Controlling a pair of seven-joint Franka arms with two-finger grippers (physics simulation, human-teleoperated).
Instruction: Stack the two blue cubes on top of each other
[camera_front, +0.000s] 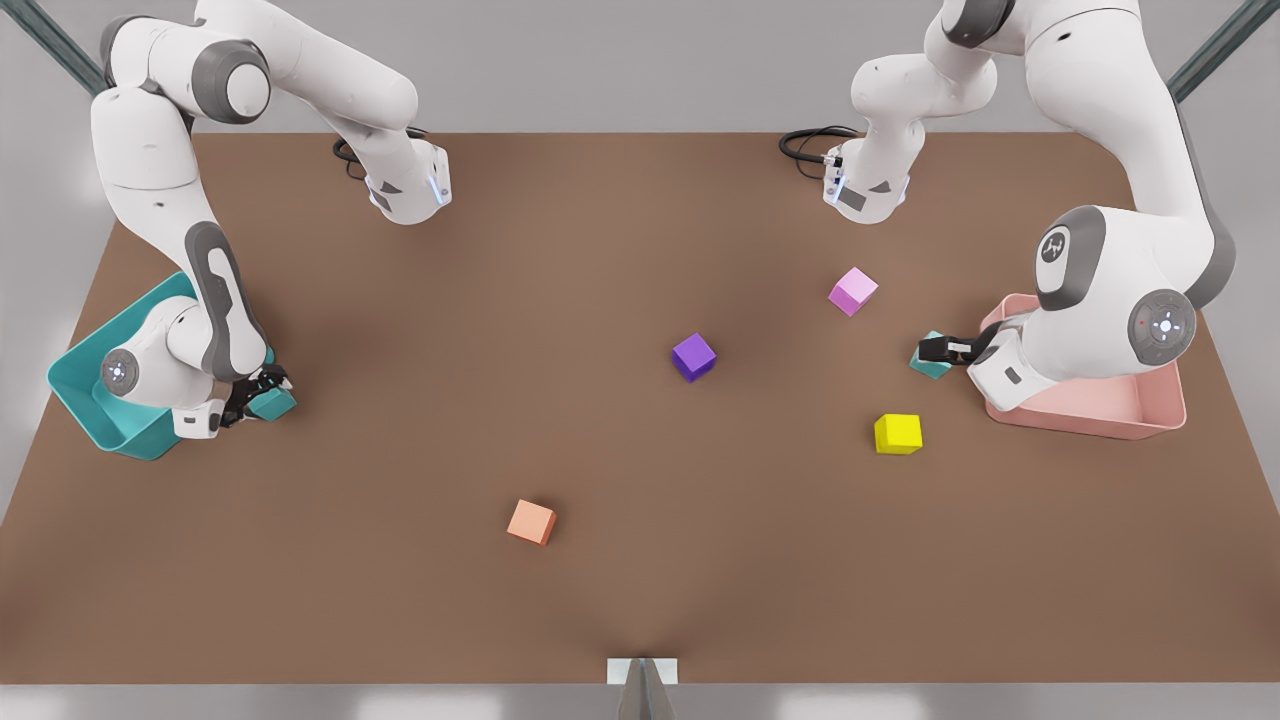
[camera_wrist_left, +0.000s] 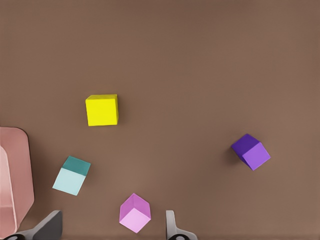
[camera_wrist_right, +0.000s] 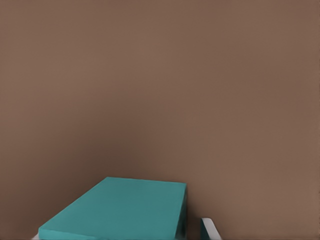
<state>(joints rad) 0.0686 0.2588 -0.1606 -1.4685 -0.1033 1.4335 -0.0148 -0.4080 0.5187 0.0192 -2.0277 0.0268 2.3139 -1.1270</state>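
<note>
One blue cube (camera_front: 275, 405) lies beside the teal bin at the front view's left. My right gripper (camera_front: 255, 398) reaches down over it. In the right wrist view this cube (camera_wrist_right: 120, 210) sits between my right gripper's (camera_wrist_right: 120, 231) spread fingers, with a strip of table showing between one fingertip (camera_wrist_right: 209, 229) and the cube's side. The other blue cube (camera_front: 925, 367) rests on the table by the pink bin; it lies free (camera_wrist_left: 72, 175) in the left wrist view. My left gripper (camera_front: 942, 350) hangs high above it, open (camera_wrist_left: 112, 217) and holding nothing.
A purple cube (camera_front: 693, 357) sits mid-table. A pink cube (camera_front: 853, 291) and a yellow cube (camera_front: 898, 433) lie near the pink bin (camera_front: 1100, 415), and an orange cube (camera_front: 531, 522) lies nearer the front. The teal bin (camera_front: 95, 400) stands at the table's edge.
</note>
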